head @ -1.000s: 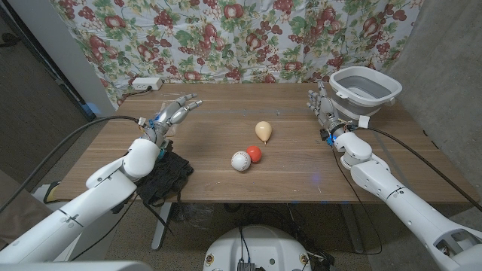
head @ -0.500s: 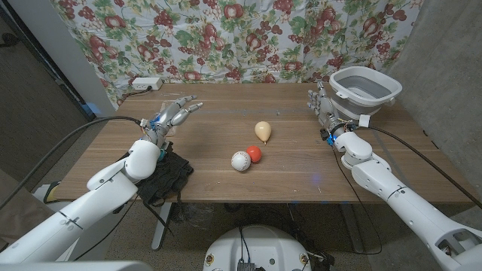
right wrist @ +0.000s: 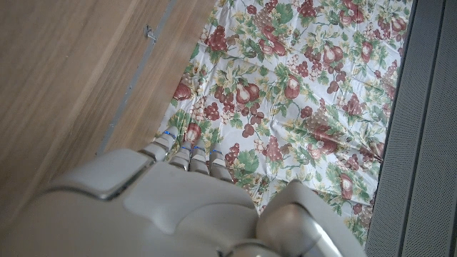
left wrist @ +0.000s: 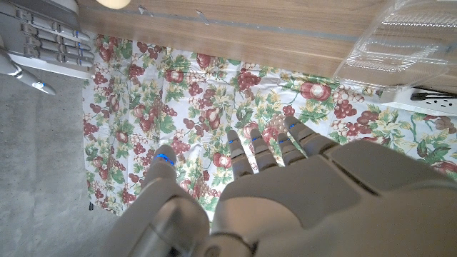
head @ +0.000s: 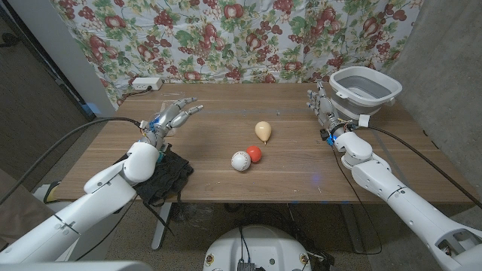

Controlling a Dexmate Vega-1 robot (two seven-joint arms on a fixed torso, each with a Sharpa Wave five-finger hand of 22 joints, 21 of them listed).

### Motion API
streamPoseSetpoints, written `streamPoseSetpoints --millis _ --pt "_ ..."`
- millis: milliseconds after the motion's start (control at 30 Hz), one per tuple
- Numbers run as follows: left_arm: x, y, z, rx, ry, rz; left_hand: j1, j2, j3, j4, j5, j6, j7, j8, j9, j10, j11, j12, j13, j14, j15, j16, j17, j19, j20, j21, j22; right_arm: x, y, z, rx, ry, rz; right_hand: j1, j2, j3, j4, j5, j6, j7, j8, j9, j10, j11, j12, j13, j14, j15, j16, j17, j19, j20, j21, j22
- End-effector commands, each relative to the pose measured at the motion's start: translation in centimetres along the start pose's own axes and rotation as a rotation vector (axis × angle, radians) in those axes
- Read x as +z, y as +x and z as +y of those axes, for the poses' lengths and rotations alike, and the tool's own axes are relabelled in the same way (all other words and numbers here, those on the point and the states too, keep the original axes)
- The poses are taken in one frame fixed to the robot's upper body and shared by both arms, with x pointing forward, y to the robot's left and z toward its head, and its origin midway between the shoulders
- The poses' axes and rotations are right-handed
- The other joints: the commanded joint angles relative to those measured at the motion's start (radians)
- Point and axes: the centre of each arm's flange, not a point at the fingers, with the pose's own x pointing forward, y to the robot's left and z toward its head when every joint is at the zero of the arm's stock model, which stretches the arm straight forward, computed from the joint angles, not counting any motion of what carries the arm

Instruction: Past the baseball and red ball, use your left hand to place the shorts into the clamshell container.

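Note:
The black shorts (head: pixel 166 175) lie crumpled at the table's front left edge, partly hanging over it, beside my left forearm. My left hand (head: pixel 173 114) is held above the table farther back than the shorts, fingers (left wrist: pixel 241 153) spread and holding nothing. The clear clamshell container (left wrist: pixel 403 39) sits at the back left corner (head: pixel 157 86), next to a white power strip (head: pixel 143 82). The baseball (head: pixel 240 160) and the red ball (head: pixel 254 153) touch each other mid-table. My right hand (head: pixel 322 108) points level forward at the right, open and holding nothing.
A cream pear-shaped object (head: pixel 262 131) lies behind the two balls. A grey collapsible tub (head: pixel 364 88) stands at the back right corner, just behind my right hand. A floral cloth (head: pixel 241 38) hangs behind the table.
My left hand has drifted very slightly; the shorts, the balls and my right hand have not moved.

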Motion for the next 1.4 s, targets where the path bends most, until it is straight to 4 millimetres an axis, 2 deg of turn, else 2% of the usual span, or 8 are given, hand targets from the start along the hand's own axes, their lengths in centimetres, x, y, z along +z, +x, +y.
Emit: streamPoseSetpoints --millis 33,567,1033,1133,1400 --pt "-0.5 -0.6 0.0 0.003 0.018 0.015 0.009 0.003 0.000 -0.003 0.006 0.014 -0.001 0.006 0.002 0.013 0.000 0.003 0.005 -0.005 -0.066 0.003 0.004 -0.002 0.003 0.002 0.003 0.3 0.2 0.7 0.012 0.003 -0.022 0.010 0.000 0.003 -0.005 0.005 -0.003 -0.001 0.002 0.001 0.000 0.003 -0.001 0.003 -0.009 -0.002 0.003 0.003 -0.006 0.002 -0.003 0.005" --pt "-0.4 -0.8 -0.5 -0.011 0.162 0.028 0.008 0.009 0.002 0.001 0.009 0.047 0.001 0.014 0.002 0.037 0.005 0.008 0.005 -0.007 -0.073 0.003 0.005 0.004 -0.010 0.005 0.003 0.4 0.0 1.2 0.016 0.008 -0.029 0.011 -0.001 0.003 -0.007 0.006 -0.002 0.000 0.002 0.001 0.002 0.005 0.000 0.003 -0.009 -0.004 0.004 0.003 -0.013 0.003 -0.003 0.005" --pt "-0.1 -2.3 -0.6 0.034 0.221 0.027 0.006 0.013 0.004 0.004 0.012 0.067 -0.001 0.015 0.001 0.062 0.008 0.013 0.005 0.017 -0.078 0.010 0.005 0.016 -0.006 0.009 0.003 0.3 -0.1 1.1 0.008 0.010 -0.023 0.013 0.000 0.004 -0.008 0.006 -0.003 0.002 0.002 0.001 0.003 0.003 0.001 0.003 -0.010 -0.003 0.005 0.003 -0.013 0.002 -0.002 0.005" --pt "-0.2 -2.6 -0.6 0.049 0.223 0.029 0.004 0.014 0.004 0.005 0.015 0.101 0.003 0.023 0.001 0.100 0.002 0.023 0.005 0.041 -0.091 0.016 0.004 0.035 -0.014 0.014 0.003 0.3 -0.1 1.2 0.021 0.003 -0.024 0.013 0.000 0.004 -0.008 0.006 -0.003 0.002 0.002 0.001 0.003 0.003 0.001 0.003 -0.009 -0.003 0.005 0.003 -0.012 0.003 -0.001 0.005" --pt "-0.1 -3.0 -0.9 0.028 0.298 0.032 0.004 0.013 0.004 0.005 0.017 0.110 0.002 0.023 0.001 0.107 0.003 0.022 0.005 0.044 -0.092 0.014 0.004 0.039 -0.015 0.013 0.003 0.4 -0.1 1.1 0.020 -0.005 -0.026 0.014 0.001 0.004 -0.009 0.007 -0.006 0.002 0.001 0.001 0.002 0.000 0.000 0.003 -0.009 -0.005 0.005 0.003 -0.013 0.002 -0.001 0.005"
